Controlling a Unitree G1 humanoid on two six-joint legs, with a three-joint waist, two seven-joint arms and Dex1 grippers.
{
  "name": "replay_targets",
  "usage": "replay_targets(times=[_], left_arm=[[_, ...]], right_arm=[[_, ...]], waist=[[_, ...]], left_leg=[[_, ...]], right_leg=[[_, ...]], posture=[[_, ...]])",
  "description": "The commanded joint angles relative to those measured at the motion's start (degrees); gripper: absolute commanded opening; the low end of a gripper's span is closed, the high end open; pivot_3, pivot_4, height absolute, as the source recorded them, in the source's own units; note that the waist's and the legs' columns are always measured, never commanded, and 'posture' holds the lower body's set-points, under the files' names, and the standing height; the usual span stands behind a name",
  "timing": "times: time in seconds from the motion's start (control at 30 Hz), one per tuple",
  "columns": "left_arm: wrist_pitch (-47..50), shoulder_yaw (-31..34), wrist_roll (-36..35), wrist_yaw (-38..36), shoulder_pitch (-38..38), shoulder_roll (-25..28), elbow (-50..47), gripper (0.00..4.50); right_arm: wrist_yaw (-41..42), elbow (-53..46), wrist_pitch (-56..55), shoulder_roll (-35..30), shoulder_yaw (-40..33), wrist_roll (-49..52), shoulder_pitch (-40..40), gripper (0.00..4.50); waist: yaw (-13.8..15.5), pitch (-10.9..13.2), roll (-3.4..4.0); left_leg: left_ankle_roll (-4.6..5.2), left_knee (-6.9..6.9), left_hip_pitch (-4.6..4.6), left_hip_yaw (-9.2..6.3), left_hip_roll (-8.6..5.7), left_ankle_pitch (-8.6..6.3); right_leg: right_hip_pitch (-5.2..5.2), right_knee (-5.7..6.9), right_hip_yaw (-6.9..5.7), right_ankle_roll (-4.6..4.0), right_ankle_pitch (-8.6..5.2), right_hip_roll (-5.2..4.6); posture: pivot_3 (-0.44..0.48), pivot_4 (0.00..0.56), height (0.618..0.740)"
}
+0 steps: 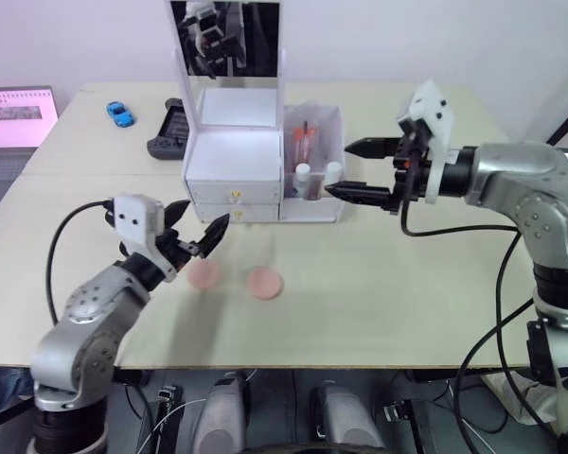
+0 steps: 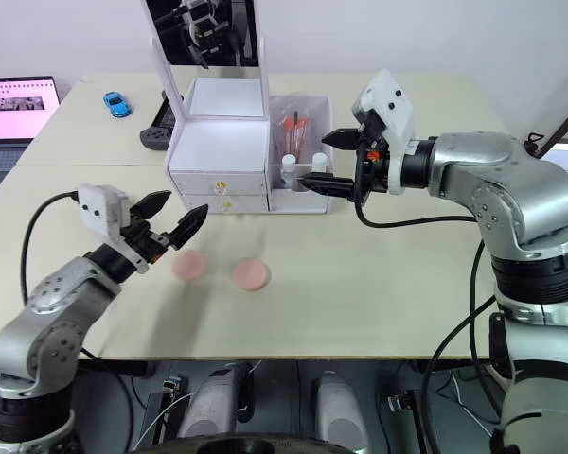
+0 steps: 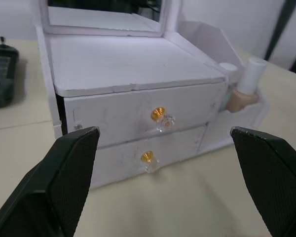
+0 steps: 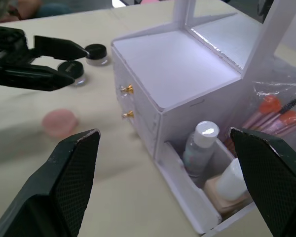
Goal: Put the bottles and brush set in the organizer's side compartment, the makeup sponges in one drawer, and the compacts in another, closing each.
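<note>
Bottles [image 4: 207, 163] and brush set [image 4: 271, 116] are held in the organizer's [image 1: 234, 151] side compartment [image 1: 333, 123], upper centre; makeup sponges [image 1: 263, 283] are seen mid-frame. Left gripper [image 1: 197, 227] and right gripper [image 1: 357, 170] are spread, empty.

Two bottles [image 4: 200, 148], one brush set [image 4: 271, 116], two makeup sponges [image 1: 263, 283], two compacts [image 4: 96, 53], two drawers [image 3: 138, 116].

The organizer [image 3: 138, 74] looks like matt white plastic, slightly rough on its drawer fronts, with shiny gold knobs [image 3: 158, 113] (clear glassy tips). The brush set [image 4: 274, 116] sits in glossy clear film. The makeup sponges [image 1: 263, 283] look soft and matt, the counter [image 1: 379, 293] smooth.
</note>
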Motion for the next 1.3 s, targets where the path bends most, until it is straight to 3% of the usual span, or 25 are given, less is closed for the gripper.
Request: replay_targets(times=[0.03,0.13,0.23,0.3,0.93,1.03,1.13,1.3], left_arm=[[-2.1,-2.8,4.4,5.6,-2.0,-3.7,-0.1,4.46],[-4.3,-7.9,9.1,7.6,-2.4,-6.8,1.5,4.46],[-6.9,-9.6,11.3,8.5,-3.1,-9.4,3.6,3.56],[-8.1,-10.9,12.7,8.6,-3.7,-10.4,5.1,2.63],[-15.9,-12.3,20.1,9.3,-6.8,-14.1,12.9,2.63],[-15.9,-12.3,20.3,9.3,-6.7,-13.9,12.9,1.72],[-15.6,-12.5,20.6,9.0,-6.2,-13.8,12.7,0.14],[-15.4,-12.9,21.1,8.3,-6.1,-13.7,12.4,0.06]], right_arm=[[-0.8,-1.2,-0.5,0.0,-0.8,-1.4,-1.2,4.43],[-2.5,-2.9,1.9,0.0,-1.6,-1.0,-0.9,4.43],[-3.8,-4.1,4.0,0.1,-2.5,-0.3,-0.9,4.50],[-4.6,-5.0,5.3,0.3,-2.8,0.0,-0.7,4.50],[-10.2,-10.0,8.2,0.7,-4.0,-0.3,1.1,4.50],[-10.1,-10.2,7.8,0.4,-4.1,-0.5,1.5,4.50],[-10.0,-9.9,7.2,0.1,-4.0,-1.0,1.7,4.50],[-10.0,-9.2,6.4,0.6,-3.7,-1.5,1.3,4.50]], waist=[[-0.1,0.0,0.00],[-0.2,0.0,0.00],[-0.2,0.0,0.00],[-0.2,0.0,0.00],[-0.2,0.0,0.00],[-0.2,0.0,0.00],[-0.1,0.0,0.01],[-0.1,0.0,0.01]], left_leg=[[0.00,0.01,0.00,0.00,-0.02,0.00],[0.00,0.02,0.00,0.00,-0.03,0.00],[0.00,0.00,0.00,0.00,-0.03,0.00],[0.00,0.00,0.00,-0.02,-0.02,0.00],[0.01,0.00,-0.03,-0.02,-0.03,0.00],[0.01,0.00,-0.03,-0.03,-0.03,0.00],[0.01,-0.01,-0.03,-0.03,-0.03,0.00],[0.01,0.00,-0.03,-0.03,-0.04,0.00]], right_leg=[[0.00,0.00,0.01,0.00,0.00,0.00],[0.00,0.00,0.03,0.01,0.01,0.00],[-0.03,0.01,0.02,0.01,0.01,0.01],[-0.03,0.02,0.01,0.01,0.01,0.03],[-0.04,0.00,0.00,0.00,0.00,0.01],[-0.04,0.00,-0.01,0.00,0.00,0.02],[-0.04,0.00,-0.01,0.01,0.00,0.02],[-0.02,0.00,-0.02,0.00,0.00,0.00]], posture=[[0.000,0.150,0.740],[0.000,0.150,0.740],[0.000,0.150,0.740],[0.000,0.150,0.740],[0.000,0.150,0.740],[0.000,0.150,0.740],[0.000,0.150,0.740],[0.000,0.150,0.740]])
